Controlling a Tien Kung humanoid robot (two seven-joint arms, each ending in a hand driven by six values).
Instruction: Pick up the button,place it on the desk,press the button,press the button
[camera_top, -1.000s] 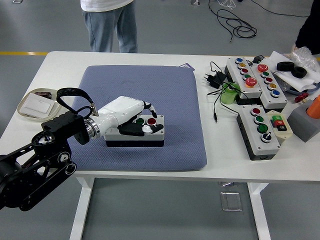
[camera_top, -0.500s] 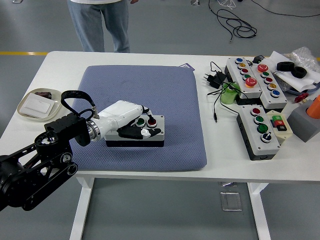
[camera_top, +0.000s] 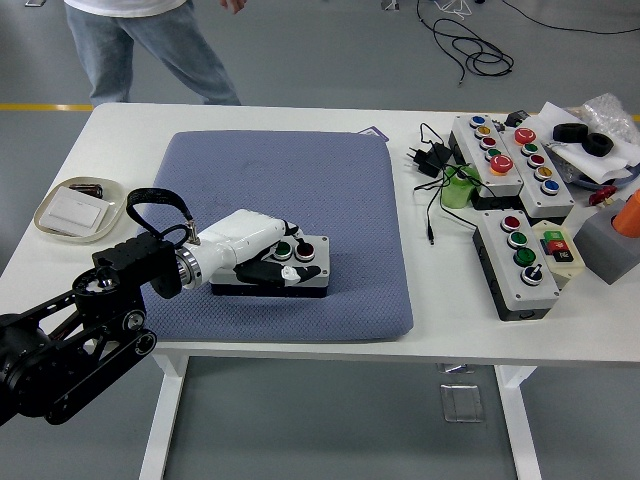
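A small grey button box (camera_top: 314, 279) with a green button (camera_top: 283, 249) and a red button (camera_top: 304, 252) lies on the blue mat (camera_top: 330, 180), near its front edge. My left hand (camera_top: 292, 262), white-shelled with black fingers, lies over the box's left half. A fingertip reaches over the top by the red button and the other fingers run along the front side, without gripping the box. The box's underside appears to rest on the mat. My right arm is out of view.
A long button panel (camera_top: 520, 262) and a larger one (camera_top: 505, 160) lie at the right among black cables and an adapter (camera_top: 430, 160). A white dish (camera_top: 78, 210) sits at the left. A person (camera_top: 130, 50) stands beyond the far left edge.
My left hand and the box have shifted slightly toward me and lower on the mat. The person at the far side has walked to the left.
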